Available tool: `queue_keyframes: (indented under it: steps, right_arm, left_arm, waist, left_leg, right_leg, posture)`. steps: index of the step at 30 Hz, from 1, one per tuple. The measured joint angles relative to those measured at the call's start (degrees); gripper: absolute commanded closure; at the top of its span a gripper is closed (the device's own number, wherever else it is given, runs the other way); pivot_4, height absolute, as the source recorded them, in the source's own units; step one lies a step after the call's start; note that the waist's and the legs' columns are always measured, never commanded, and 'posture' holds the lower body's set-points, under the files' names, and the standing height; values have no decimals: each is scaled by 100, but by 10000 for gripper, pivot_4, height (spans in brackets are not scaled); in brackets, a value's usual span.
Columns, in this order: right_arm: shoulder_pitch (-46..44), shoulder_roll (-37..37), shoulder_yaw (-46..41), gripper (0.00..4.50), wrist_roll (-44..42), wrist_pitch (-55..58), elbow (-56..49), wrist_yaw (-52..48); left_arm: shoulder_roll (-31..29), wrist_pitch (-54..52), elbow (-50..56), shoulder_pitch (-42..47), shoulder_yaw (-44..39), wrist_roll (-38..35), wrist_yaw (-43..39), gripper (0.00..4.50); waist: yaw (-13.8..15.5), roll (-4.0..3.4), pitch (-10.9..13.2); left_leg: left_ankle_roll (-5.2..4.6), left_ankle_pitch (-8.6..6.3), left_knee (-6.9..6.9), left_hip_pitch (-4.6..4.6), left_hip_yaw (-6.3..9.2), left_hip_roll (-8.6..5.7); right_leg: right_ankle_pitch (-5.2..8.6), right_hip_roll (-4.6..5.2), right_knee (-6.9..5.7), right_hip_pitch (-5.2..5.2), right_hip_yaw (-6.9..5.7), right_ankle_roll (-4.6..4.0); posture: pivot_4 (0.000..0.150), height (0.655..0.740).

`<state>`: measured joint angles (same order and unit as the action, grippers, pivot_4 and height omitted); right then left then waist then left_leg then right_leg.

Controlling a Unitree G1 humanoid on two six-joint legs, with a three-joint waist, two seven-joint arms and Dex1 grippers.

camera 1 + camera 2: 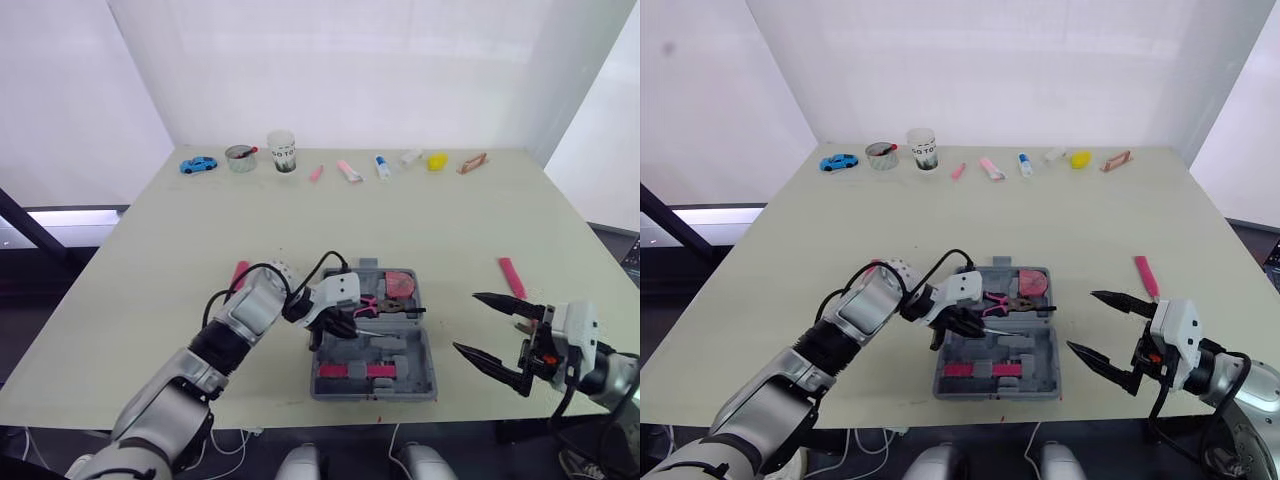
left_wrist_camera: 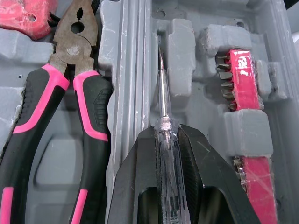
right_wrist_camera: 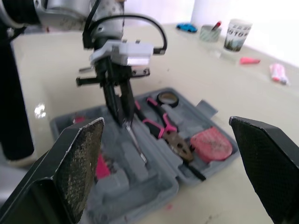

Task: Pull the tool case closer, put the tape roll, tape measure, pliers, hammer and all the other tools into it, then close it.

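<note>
The grey tool case [image 1: 424, 370] lies open at the table's front centre. In it lie pink-and-black pliers [image 2: 70, 93], a pink tape measure [image 1: 400, 284], a black tape roll [image 3: 167, 98] and a pink bit holder [image 2: 243, 84]. My left gripper [image 1: 350, 322] hovers over the case's middle, shut on a clear-handled screwdriver [image 2: 162, 116] whose tip points down at the grey moulded ridge beside the pliers. To the right of the case, my right gripper [image 1: 465, 322] is held above the table, open and with nothing between its fingers.
A pink strip [image 1: 511, 276] lies on the table right of the case, and another pink piece [image 1: 240, 272] lies left of it. Along the far edge stand a blue toy car [image 1: 198, 164], a small bowl [image 1: 240, 158], a cup [image 1: 282, 151] and several small items.
</note>
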<state>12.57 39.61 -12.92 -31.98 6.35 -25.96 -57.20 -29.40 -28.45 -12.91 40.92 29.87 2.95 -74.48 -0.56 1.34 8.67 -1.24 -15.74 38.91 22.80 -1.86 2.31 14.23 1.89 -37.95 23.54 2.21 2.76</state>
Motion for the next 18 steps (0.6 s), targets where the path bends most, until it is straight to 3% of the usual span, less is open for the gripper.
queue_keyframes:
  steps: [18]
  right_arm:
    - [3, 230, -16, 0, 23, 434, -3, 137]
  left_arm:
    - [326, -254, -23, -8, 18, 34, 201, 43802]
  waist:
    - [81, 0, 0]
  left_leg:
    - [0, 0, 20, 10, 1, -1]
  right_leg:
    - [0, 0, -1, -1, 1, 1]
  posture:
    - [1500, 7400]
